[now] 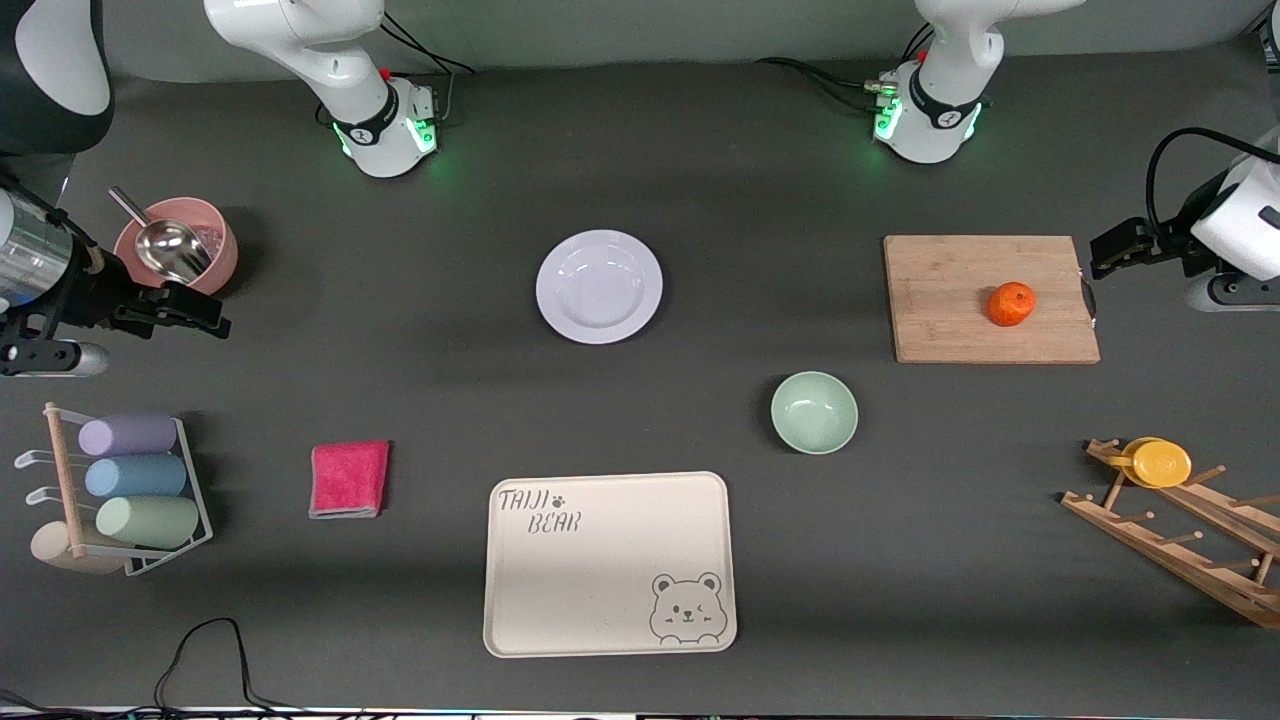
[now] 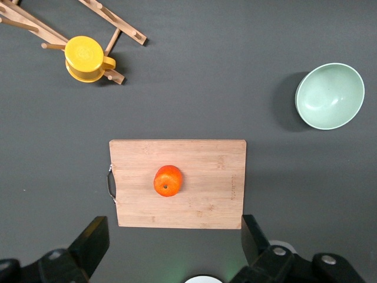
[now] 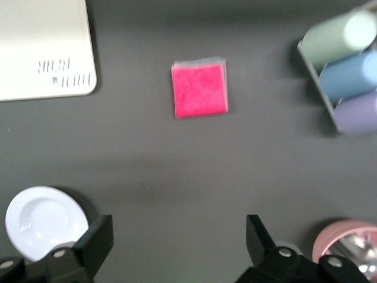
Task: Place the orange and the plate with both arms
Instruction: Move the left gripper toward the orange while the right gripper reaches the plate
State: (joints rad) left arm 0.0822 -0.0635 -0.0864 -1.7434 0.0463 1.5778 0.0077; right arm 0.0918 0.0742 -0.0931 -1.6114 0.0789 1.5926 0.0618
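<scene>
Orange (image 1: 1011,304) small, round, dimpled skin, sits on flat rectangular bamboo cutting board (image 1: 990,298) with a metal handle loop, toward the left arm's end of the table; orange roughly mid-board, nothing touching it; plate (image 1: 599,287) round, glossy white with lilac tint, wide rim, shallow centre, lies bare on dark matte table (image 1: 400,380) near the middle, well apart from the board; pale green bowl (image 1: 814,412) smooth, round, nearer the front camera than the plate, between plate and board; cream rectangular tray (image 1: 610,564) with rounded corners and printed bear, nearer the camera than the plate; pink fuzzy folded cloth (image 1: 348,479) beside the tray toward the right arm's end.

Left gripper (image 2: 171,250) up in the air over the board, fingers (image 2: 91,242) black, spread wide, holding nothing; right gripper (image 3: 177,244) hangs over bare table near the pink glossy bowl (image 1: 180,245) holding a metal scoop (image 1: 160,245), fingers (image 3: 97,239) spread wide, nothing between them.
</scene>
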